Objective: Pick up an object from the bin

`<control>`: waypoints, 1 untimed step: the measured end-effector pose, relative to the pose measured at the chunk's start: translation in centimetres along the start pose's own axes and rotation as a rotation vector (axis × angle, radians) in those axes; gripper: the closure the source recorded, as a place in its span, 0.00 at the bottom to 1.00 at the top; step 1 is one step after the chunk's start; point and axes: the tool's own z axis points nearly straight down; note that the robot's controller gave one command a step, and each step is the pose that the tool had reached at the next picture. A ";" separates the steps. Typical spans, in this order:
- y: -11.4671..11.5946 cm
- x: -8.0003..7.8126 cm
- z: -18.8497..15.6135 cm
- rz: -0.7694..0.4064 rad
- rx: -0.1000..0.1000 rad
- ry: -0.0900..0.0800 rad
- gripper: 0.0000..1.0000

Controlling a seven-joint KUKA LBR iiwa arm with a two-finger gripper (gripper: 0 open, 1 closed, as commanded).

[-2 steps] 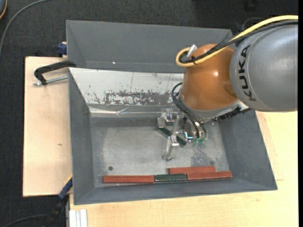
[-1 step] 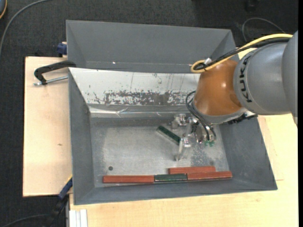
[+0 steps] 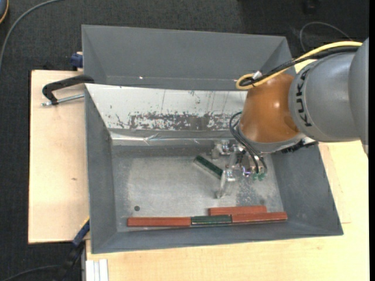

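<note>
bin (image 3: 98, 174) grey; front bars (image 3: 158, 221) red-brown; slanted stick (image 3: 207, 164) dark green; wrist cover (image 3: 266, 113) orange

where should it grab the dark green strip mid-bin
Probably across its narrow width near mid-length, coming straight down: the dark green strip lies flat and slanted on the bin floor, long sides clear, its right end by the tool.

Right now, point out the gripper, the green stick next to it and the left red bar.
gripper (image 3: 223, 189): camera view, its lower tip.
green stick (image 3: 207, 164): camera view, mid-length.
left red bar (image 3: 158, 221): camera view, middle of its top face.
</note>
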 end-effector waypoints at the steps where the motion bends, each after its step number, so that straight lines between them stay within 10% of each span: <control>1: 0.1 -0.1 -0.1 0.000 0.000 -0.003 0.00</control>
